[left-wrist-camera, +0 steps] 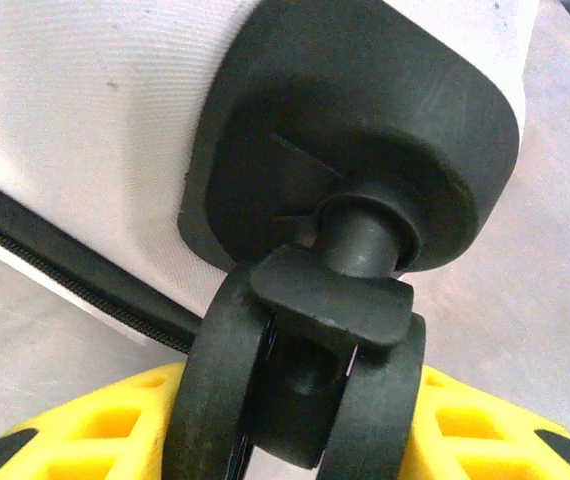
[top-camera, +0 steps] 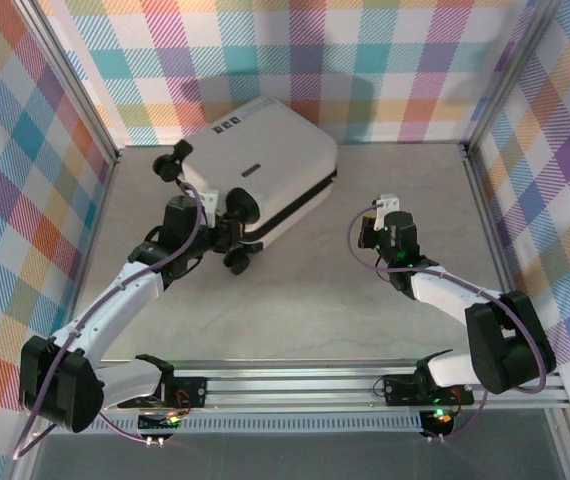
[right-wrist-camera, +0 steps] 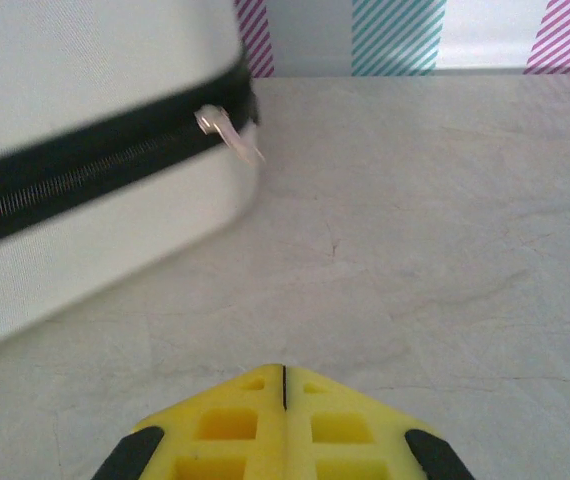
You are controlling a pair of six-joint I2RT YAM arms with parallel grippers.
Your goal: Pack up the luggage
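The luggage [top-camera: 260, 165] was lying flat and zipped shut toward the back of the table [top-camera: 305, 310], a bit left of center, wheels facing the arms. Left gripper [top-camera: 227, 233] was right at one black wheel [left-wrist-camera: 305, 390], with its yellow fingers [left-wrist-camera: 115, 430] on either side of it; honestly couldn't tell if they were actually squeezing it. Right gripper [right-wrist-camera: 284, 385] was pinched fully closed on nothing, sitting off to the case's right, near the zipper pull [right-wrist-camera: 227, 130] but not touching.
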